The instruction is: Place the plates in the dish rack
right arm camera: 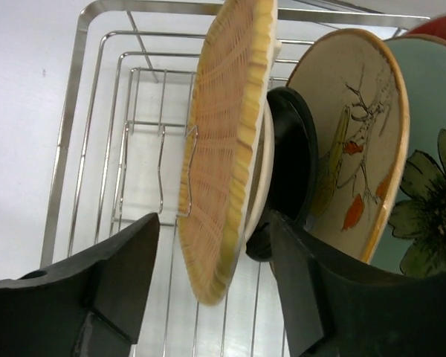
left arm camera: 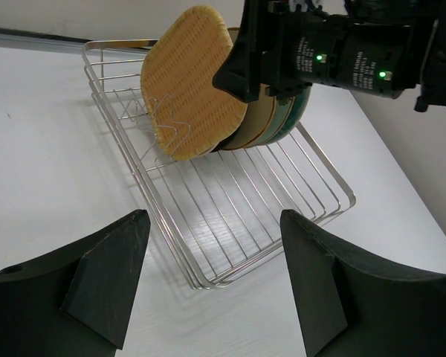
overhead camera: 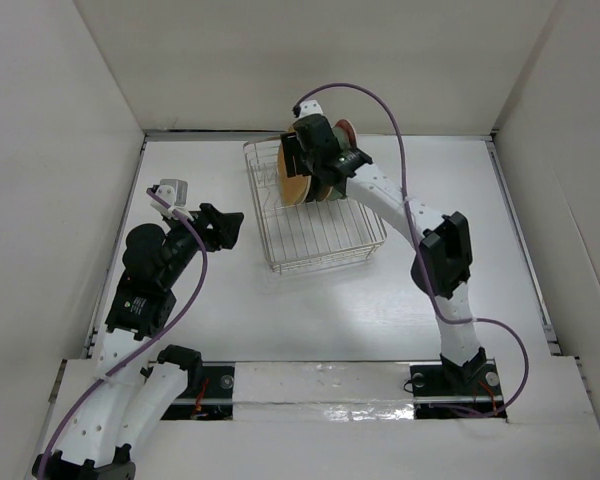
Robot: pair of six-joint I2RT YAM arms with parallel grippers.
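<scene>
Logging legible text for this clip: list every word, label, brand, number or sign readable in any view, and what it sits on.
No readable text in any view.
Cream round plate with floral print: painted plant only, no words.
Teal round plate with flower: flower only, no words.
Black wrist housing of the right arm: two green lights, no legible lettering.

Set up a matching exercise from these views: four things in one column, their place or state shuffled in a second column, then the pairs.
1. orange plate
2. black plate
3. teal plate
4. left gripper

A. open, holding nothing, left of the dish rack
B. painted with a flower
C. between the open fingers of the right gripper
D. stands between the orange plate and the cream plate

Pairs: 1-C, 2-D, 3-B, 4-A
</scene>
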